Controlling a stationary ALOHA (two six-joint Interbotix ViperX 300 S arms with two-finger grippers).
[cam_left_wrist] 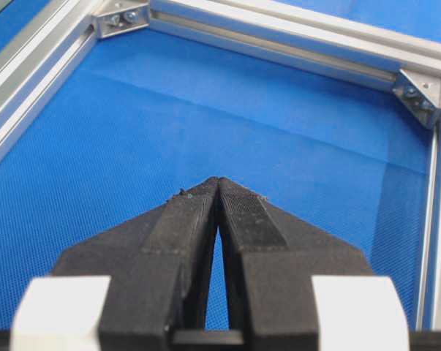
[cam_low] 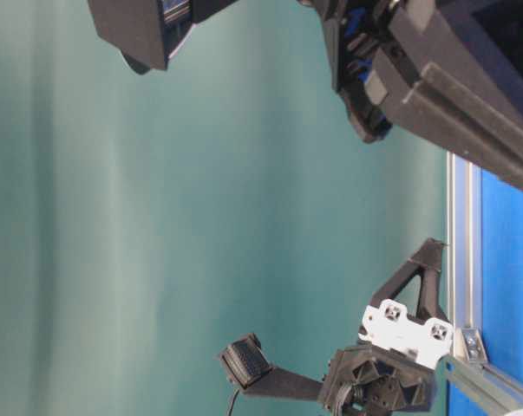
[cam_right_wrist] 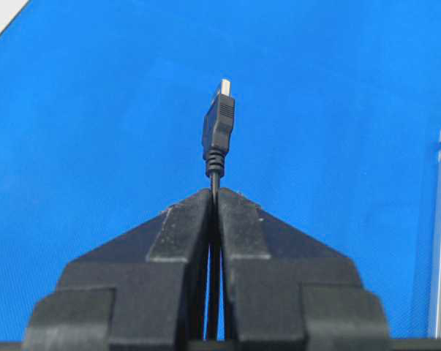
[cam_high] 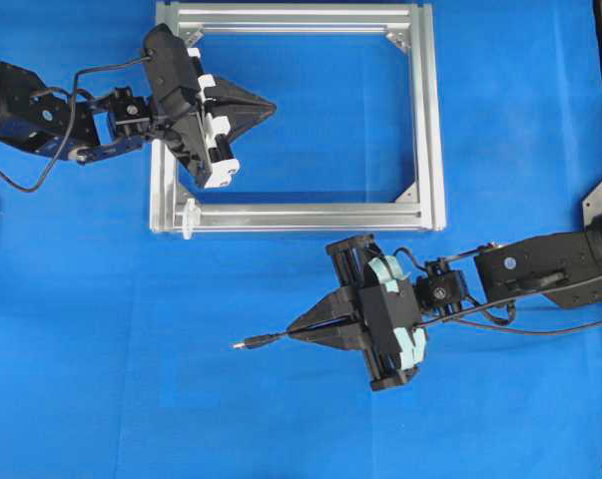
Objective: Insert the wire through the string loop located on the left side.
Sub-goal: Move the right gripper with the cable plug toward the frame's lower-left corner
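Wire [cam_high: 266, 340] is sitting pinched in the right gripper [cam_high: 299, 329], fingers closed on the cable just behind the plug. In the right wrist view the plug [cam_right_wrist: 219, 124] is sticking straight out past the fingertips, metal tip fwd, w/ bare blue mat ahead of it. Behind the gripper the cable is running back along the right arm; its far end is cut off at the overhead pic's edge.

Left gripper [cam_high: 269, 104] is hovering over the silver frame [cam_high: 430, 120], inside its near-left portion, fingers pressed together w/ nothing between them. Left wrist view is showing the closed tips [cam_left_wrist: 219, 191] over mat, frame rails and two corner brackets beyond.

String loop: hard to make out. A small white piece [cam_high: 189, 218] is standing at the frame's corner below the left gripper's body in the overhead view, well apart from the plug; can't tell if that's the loop itself, too small. A pale strip at the right wrist view's right edge is cut off, can't identify it.

Table-level view is mostly plain teal backdrop, w/ arm parts at the top and lower right; gripper states aren't readable there.
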